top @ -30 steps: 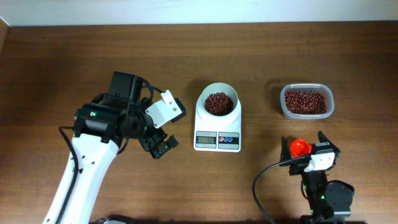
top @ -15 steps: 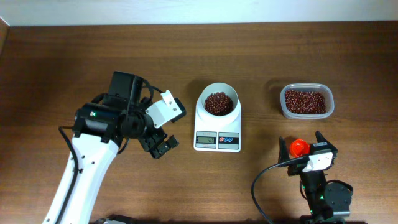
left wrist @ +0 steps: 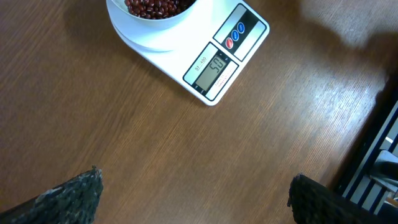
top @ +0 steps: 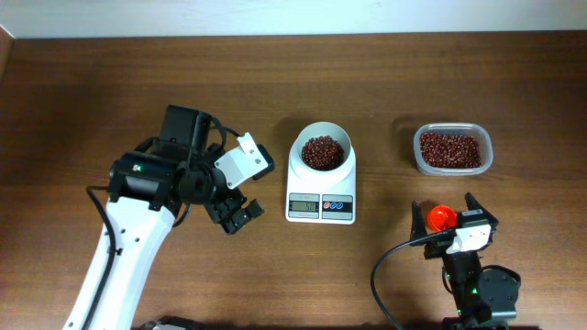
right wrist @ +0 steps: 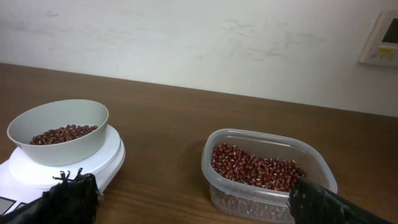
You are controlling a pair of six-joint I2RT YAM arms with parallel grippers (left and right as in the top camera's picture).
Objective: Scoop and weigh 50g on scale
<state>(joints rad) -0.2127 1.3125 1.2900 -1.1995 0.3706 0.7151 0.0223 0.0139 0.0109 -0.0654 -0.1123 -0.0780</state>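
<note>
The scale (top: 321,194) sits mid-tabletop (top: 183,73), with beans (top: 322,151) heaped in its bowl (top: 305,139). The left jaws gape wide and empty at the scale's 9 o'clock. The right jaws, likewise spread, are at its 3 to 4 o'clock, well apart.

Overhead straight down on table (top: 293,73); left wrist steep, right wrist low, both on scale (left wrist: 214,65).

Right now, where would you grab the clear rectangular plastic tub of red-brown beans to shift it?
Likely the near long wall's rim of the clear rectangular plastic tub, coming straight down, one finger inside, one outside. It stands upright and lidless, the red-brown beans sit below the rim, and that wall is straight and thin.
</note>
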